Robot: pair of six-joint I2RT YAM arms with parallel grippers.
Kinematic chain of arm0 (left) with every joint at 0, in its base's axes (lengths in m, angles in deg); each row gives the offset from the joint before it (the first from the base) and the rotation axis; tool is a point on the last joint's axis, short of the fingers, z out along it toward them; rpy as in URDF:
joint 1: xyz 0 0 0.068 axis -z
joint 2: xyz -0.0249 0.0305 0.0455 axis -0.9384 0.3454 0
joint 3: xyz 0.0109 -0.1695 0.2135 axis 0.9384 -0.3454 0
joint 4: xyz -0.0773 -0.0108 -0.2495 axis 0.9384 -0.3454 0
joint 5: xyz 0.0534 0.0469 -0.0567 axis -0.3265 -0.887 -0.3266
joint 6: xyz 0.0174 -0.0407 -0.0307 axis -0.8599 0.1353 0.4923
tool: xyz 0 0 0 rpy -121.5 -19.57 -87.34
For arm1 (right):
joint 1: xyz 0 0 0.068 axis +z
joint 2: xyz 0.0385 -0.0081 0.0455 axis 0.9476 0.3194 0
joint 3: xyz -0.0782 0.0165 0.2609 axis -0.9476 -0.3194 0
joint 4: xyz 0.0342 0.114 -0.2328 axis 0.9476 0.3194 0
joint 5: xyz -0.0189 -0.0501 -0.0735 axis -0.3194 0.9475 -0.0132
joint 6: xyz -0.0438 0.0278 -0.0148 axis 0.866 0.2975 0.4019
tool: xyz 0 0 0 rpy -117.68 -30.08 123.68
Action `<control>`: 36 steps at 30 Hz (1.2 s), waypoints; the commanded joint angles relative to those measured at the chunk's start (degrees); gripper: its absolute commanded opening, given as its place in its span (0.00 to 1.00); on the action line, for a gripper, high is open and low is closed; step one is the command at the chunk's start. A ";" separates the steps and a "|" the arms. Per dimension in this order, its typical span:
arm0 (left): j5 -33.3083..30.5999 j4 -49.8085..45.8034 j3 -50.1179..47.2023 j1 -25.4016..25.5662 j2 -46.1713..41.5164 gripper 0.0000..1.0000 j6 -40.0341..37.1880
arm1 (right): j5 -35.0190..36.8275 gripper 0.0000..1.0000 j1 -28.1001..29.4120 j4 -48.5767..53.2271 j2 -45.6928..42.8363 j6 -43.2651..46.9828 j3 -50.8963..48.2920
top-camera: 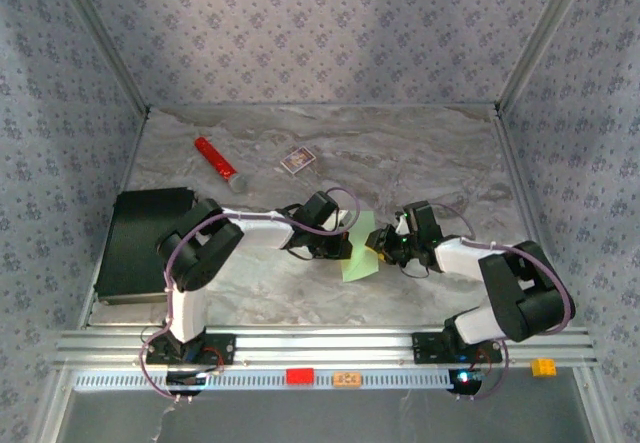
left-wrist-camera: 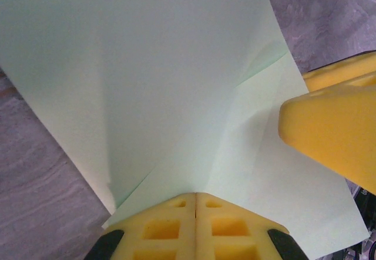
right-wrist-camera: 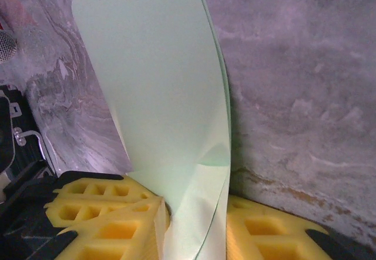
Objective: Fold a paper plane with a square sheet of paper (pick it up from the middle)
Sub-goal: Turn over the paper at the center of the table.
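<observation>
The square sheet of paper (top-camera: 357, 261) is pale green, creased into a narrower folded shape, and lying on the marble table (top-camera: 420, 153) between both arms. My left gripper (top-camera: 349, 240) is shut on the paper's left edge; in the left wrist view its yellow jaws (left-wrist-camera: 195, 196) meet with the paper (left-wrist-camera: 164, 84) fanning out above them. My right gripper (top-camera: 373, 244) faces it from the right. Its jaws (right-wrist-camera: 197, 228) stand partly apart with the folded paper (right-wrist-camera: 164, 95) bowed loosely in the gap. One right fingertip (left-wrist-camera: 329, 137) lies over the paper.
A red cylinder (top-camera: 215, 158) and a small purple-and-white card box (top-camera: 297, 160) lie at the back left. A black block (top-camera: 145, 243) sits at the left edge. Patterned walls close in the table on three sides.
</observation>
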State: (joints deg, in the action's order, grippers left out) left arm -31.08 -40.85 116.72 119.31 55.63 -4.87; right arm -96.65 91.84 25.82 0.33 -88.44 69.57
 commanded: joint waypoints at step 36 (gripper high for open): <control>-6.22 2.69 -5.90 0.34 -9.92 0.22 0.79 | 0.49 0.08 -0.62 -1.16 -2.86 2.17 -1.12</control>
State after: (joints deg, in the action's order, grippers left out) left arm -34.43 -39.43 112.02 119.35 48.63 -4.04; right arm -97.06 91.32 21.93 -0.40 -88.20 67.67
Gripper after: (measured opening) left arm 0.215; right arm 0.083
